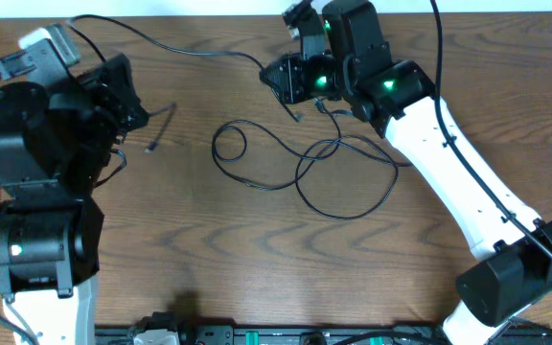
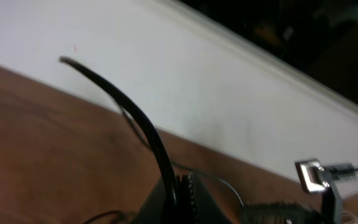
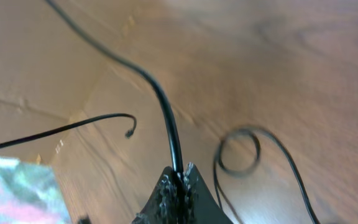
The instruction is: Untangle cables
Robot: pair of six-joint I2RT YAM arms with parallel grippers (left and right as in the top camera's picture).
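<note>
**Overhead:** The table (image 1: 257, 268) shows wide bare wood on its near side. A pale wall (image 1: 209, 8) borders the far edge, close behind the right pincer (image 1: 274, 77). The cables (image 1: 348, 177) lie in loose loops just beside that pincer, spreading toward the near side. One thin strand leads from its tips along the far edge to the left arm (image 1: 36, 163), whose fingertips I cannot make out here.

**Left wrist:** The left pincer (image 2: 182, 183) is pressed together on a black cable. The cable rises from its tips and arcs up to the left across the wall. The table's edge lies just ahead. The right arm's silver wrist camera sits off to the right, apart from the tips.

**Right wrist:** The right pincer is clamped on a cable that runs ahead and then veers left. A small loop lies on the wood just right of the tips, and a loose end lies to their left. Open wood lies beyond.
</note>
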